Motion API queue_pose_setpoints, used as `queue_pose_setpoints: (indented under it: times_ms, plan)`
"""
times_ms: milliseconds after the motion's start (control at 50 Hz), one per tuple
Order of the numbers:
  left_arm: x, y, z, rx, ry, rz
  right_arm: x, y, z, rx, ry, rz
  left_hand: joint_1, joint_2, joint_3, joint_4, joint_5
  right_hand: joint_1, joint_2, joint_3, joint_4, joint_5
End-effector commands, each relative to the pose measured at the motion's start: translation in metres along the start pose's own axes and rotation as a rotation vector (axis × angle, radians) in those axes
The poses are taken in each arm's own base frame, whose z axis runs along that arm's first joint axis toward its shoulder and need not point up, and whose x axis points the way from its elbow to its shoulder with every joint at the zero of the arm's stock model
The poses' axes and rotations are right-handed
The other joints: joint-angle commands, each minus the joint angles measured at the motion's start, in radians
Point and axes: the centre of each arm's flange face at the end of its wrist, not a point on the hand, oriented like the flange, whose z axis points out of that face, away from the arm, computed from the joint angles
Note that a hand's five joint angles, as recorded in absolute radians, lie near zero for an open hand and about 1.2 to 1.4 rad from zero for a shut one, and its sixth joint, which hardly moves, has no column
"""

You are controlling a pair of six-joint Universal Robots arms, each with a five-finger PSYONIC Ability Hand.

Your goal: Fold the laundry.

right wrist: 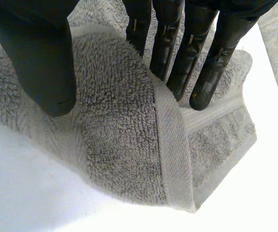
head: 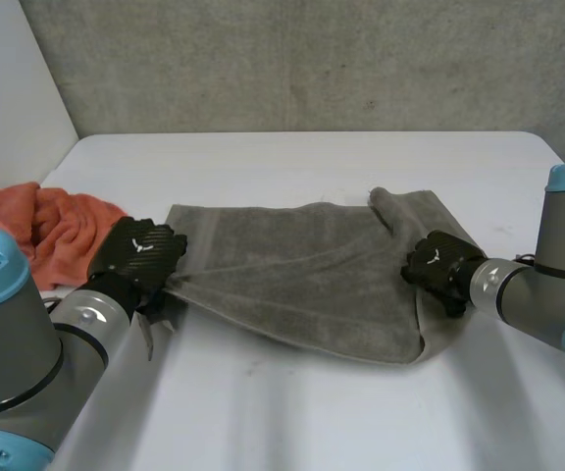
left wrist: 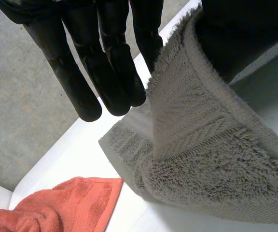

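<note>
A grey towel (head: 302,265) lies spread across the middle of the white table (head: 312,412). My left hand (head: 140,250) is at the towel's left edge, near its front corner. In the left wrist view the towel's hem (left wrist: 201,145) runs up between the straight fingers (left wrist: 105,72) and the thumb, pinched there. My right hand (head: 437,263) is at the towel's right edge. In the right wrist view a raised fold of the towel (right wrist: 119,145) sits between the thumb (right wrist: 42,63) and the fingers (right wrist: 177,53), which close on it.
A crumpled orange cloth (head: 57,226) lies at the table's left edge, just beyond my left hand; it lies past the towel's corner (left wrist: 66,208) in the left wrist view. A concrete wall stands behind the table.
</note>
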Motion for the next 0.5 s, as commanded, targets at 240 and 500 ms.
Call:
queue_pose_setpoints:
  times_ms: [240,500]
  plan:
    - [-0.001,0.006,0.004,-0.02,-0.005,-0.003,0.036,0.03,-0.026,-0.079,0.086,0.152,0.174,0.103,0.103,0.096,0.137,0.773,0.669,0.667,0.668,0.677]
    - [0.007,0.032,0.01,-0.12,0.028,-0.01,0.062,0.055,-0.053,-0.042,0.193,0.637,-0.432,-0.503,-0.503,-0.51,-0.468,0.773,0.669,0.667,0.668,0.677]
